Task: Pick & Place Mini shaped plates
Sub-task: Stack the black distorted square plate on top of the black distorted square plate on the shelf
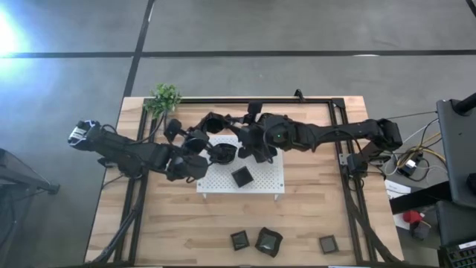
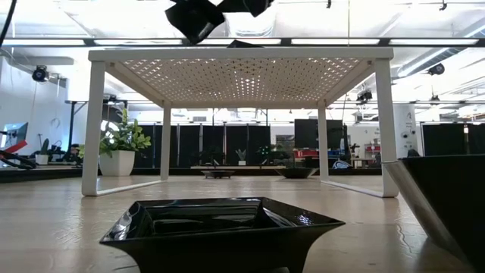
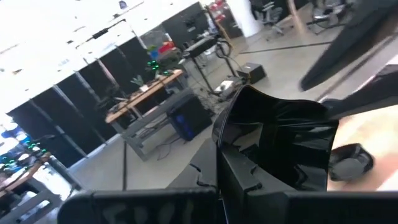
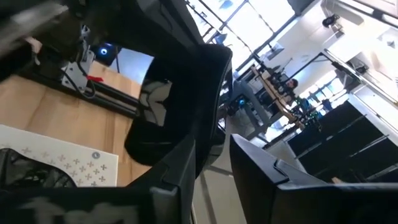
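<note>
Above the white perforated board (image 1: 260,179), my left gripper (image 1: 210,152) is shut on a black glossy mini plate (image 3: 280,140). My right gripper (image 1: 248,145) faces it from the table's right side. It is nearly shut and closing, with the same plate (image 4: 186,87) just ahead of its fingers. Another mini plate (image 1: 240,176) lies flat on the board. Three more (image 1: 239,240) (image 1: 268,241) (image 1: 327,243) lie on the table near its front edge. The low view shows my right gripper's fingers and the plate only as dark shapes above the board (image 2: 197,19). My left gripper pinches the plate by one edge (image 3: 245,152) between its two fingers. The fingers come level from the table's left. The plate stands on edge beyond the fingertips, its hollow side showing, lifted clear of the board. I cannot tell whether my right gripper's fingers touch the plate.
The board stands on four legs (image 2: 92,129) like a small table. A small green plant (image 1: 165,97) stands at the far left corner. A black frame (image 1: 338,126) runs along the table's far and side edges. Bare wood lies between the board and the front plates.
</note>
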